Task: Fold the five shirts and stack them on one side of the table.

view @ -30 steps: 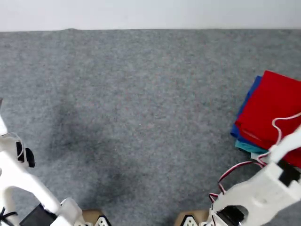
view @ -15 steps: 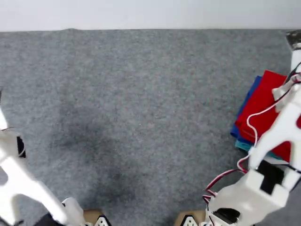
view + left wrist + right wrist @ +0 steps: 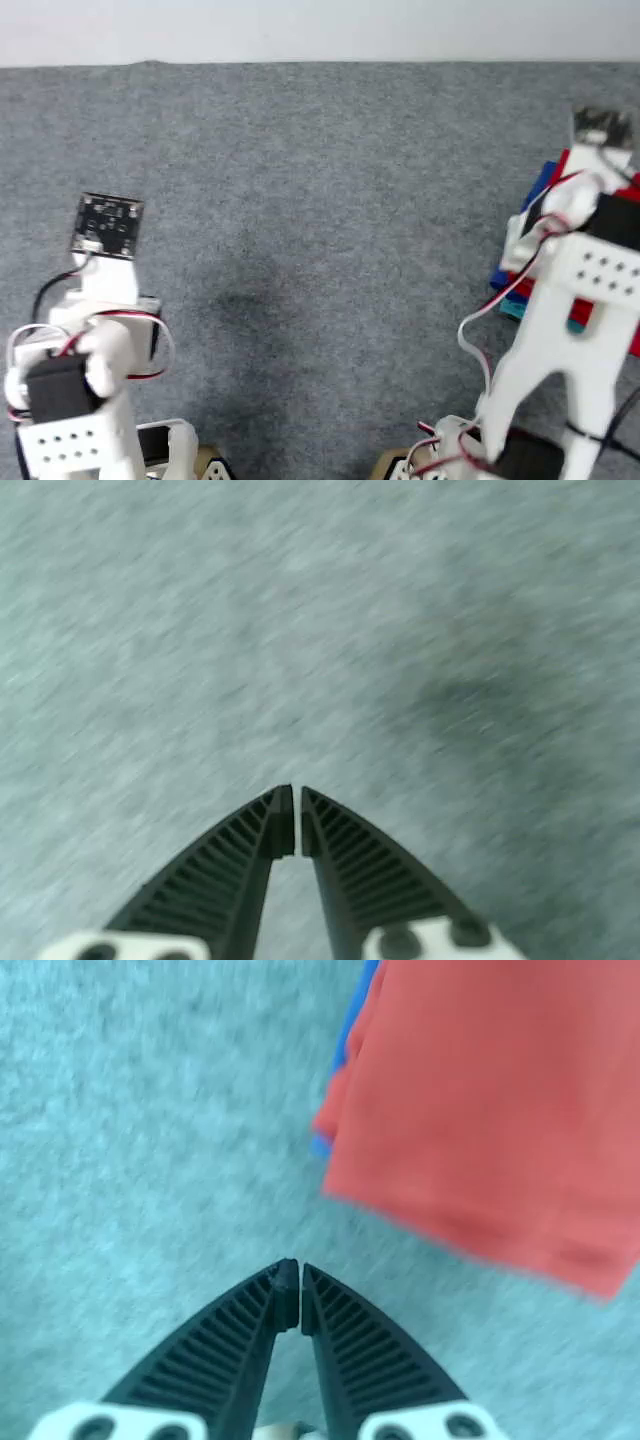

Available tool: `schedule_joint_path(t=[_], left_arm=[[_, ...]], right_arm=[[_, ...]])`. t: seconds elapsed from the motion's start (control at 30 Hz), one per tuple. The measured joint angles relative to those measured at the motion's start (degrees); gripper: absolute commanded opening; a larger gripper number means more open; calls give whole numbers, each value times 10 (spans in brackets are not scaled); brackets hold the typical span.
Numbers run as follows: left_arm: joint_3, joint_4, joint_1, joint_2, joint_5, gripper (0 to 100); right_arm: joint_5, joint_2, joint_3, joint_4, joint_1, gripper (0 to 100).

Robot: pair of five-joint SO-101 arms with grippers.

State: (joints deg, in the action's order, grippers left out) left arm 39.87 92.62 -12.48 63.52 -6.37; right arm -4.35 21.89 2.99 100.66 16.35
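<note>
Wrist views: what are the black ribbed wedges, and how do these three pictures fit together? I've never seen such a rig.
Two small white robot arms stand side by side at a grey table. The high view looks down on both: left arm, right arm. Each wrist view comes from a camera on an arm, looking along its black ribbed fingers. The left gripper is shut over bare table, holding nothing. The right gripper is shut too, empty, near the edge of a stack of folded shirts, red on top, blue beneath.
</note>
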Motion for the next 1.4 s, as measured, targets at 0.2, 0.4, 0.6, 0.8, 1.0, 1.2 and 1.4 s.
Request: schedule_joint_path(t=[0.2,0.4,0.6,0.8,1.0,1.2,1.4], left_arm=[[91,-70,63,59,28,21],[211,-142,114,101,31,19],[325,-229,120,150,54,7],[432,-280,120,234,54,5],[527,-283,120,356,54,5],[568,-280,121,397,54,5],[569,-273,114,397,54,6]], right_arm=[[85,136,171,-61,-52,9],[132,290,381,-211,-82,9],[134,447,599,-320,-92,9],[134,607,750,-365,-121,9],[90,758,860,-340,-170,9],[49,805,890,-329,-174,9],[49,817,903,-324,-176,9]])
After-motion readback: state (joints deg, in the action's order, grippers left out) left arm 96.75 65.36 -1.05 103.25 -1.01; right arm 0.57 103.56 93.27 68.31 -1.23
